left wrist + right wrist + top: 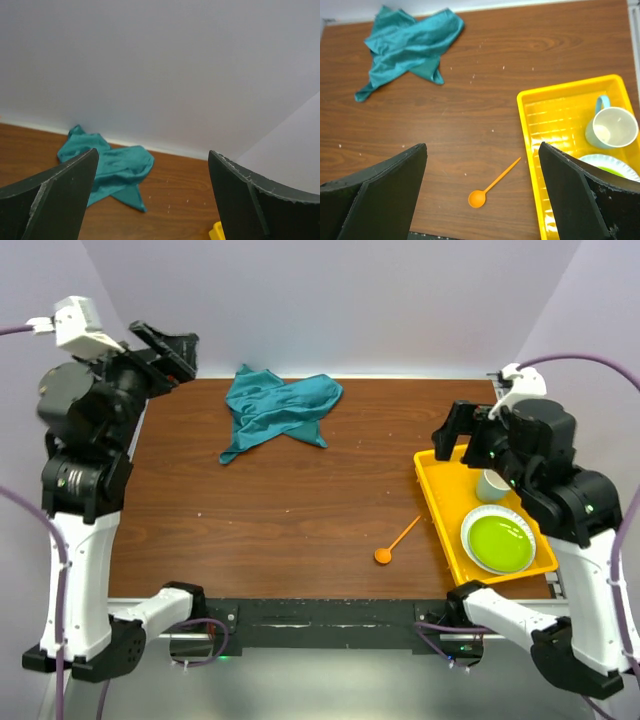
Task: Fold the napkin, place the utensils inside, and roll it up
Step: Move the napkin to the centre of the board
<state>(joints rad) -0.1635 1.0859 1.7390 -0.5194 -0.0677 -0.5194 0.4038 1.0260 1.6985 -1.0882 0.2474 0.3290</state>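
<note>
Bright even light, soft shadows, wrist-cam edges blurry

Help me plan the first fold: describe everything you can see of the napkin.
The napkin is a thin teal cloth, crumpled and wrinkled, not spread flat. It lies on the brown wooden table near its far edge, one narrow corner trailing nearer and leftward. Only the table touches it.

Teal napkin (pixel 277 407), orange spoon (pixel 396 540), yellow tray (pixel 437 498) — green plate (pixel 498 540), pale blue cup (pixel 611 127), brown wood-grain table (pixel 280 510)
</note>
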